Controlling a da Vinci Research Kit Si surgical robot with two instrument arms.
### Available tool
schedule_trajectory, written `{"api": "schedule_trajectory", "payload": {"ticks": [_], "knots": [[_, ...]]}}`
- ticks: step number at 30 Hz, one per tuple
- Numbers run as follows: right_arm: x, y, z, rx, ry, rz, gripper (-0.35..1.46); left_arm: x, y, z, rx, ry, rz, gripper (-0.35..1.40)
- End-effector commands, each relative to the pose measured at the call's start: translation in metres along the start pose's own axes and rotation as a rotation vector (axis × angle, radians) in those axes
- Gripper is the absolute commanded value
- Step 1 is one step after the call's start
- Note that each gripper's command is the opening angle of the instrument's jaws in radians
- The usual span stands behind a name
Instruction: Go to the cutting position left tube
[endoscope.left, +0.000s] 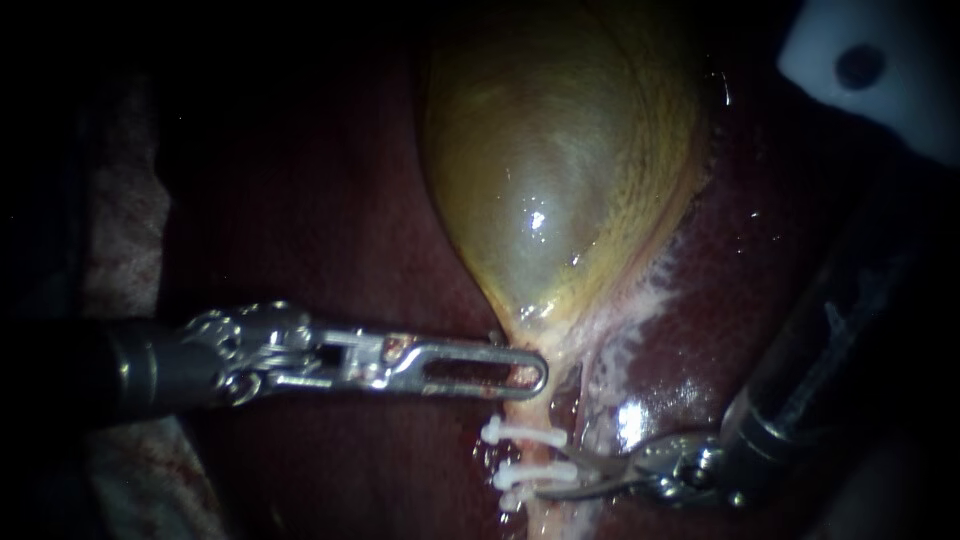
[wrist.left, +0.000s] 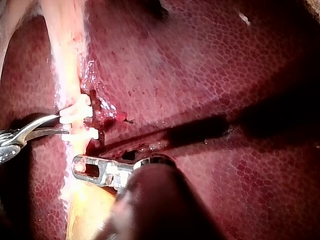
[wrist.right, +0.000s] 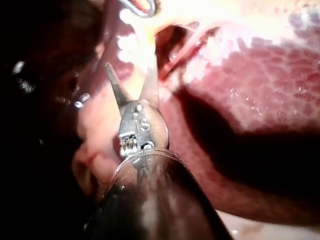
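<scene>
dark surround, pale flecked cloth (endoscope.left: 120, 230) left, white block (endoscope.left: 885, 75) upper right

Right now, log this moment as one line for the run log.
left instrument: shut on gallbladder neck | right instrument: blades open beside clips on tube | cut: not yet made

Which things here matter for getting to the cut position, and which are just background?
Job: pale clipped tube; white plastic clips; right instrument, open steel blades; slotted steel left instrument.
Background: yellow-green gallbladder; dark red liver; white holed block.
</scene>
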Motion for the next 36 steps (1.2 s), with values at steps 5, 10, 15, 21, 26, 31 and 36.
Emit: {"api": "schedule_trajectory", "payload": {"ticks": [5,10,15,21,26,31,36], "knots": [[0.0003,0.0003,0.0005,-0.002,0.001,0.001,1.10,0.0000,0.0000,0.0000,0.001,0.001,0.000,-0.35],[0.0006,0.0008,0.0009,-0.002,0.001,0.001,1.10,0.0000,0.0001,0.0000,0.001,0.000,0.000,-0.35],[0.0011,0.0014,0.0015,-0.004,0.000,0.014,1.10,0.0000,0.0001,0.0000,0.001,0.001,-0.001,-0.35],[0.0016,0.0018,0.0022,-0.004,0.003,0.040,1.10,0.0000,0.0001,0.0000,0.001,0.001,-0.001,-0.35],[0.0021,0.0018,0.0029,-0.003,0.004,0.048,1.10,0.0000,0.0001,0.0000,0.001,0.001,-0.001,-0.35],[0.0025,0.0019,0.0038,-0.002,0.006,0.056,1.10,0.0000,0.0001,0.0000,0.001,0.001,-0.001,-0.35],[0.0027,0.0021,0.0045,0.003,0.006,0.062,1.10,0.0000,0.0001,0.0000,0.001,0.001,-0.001,-0.35]]}}
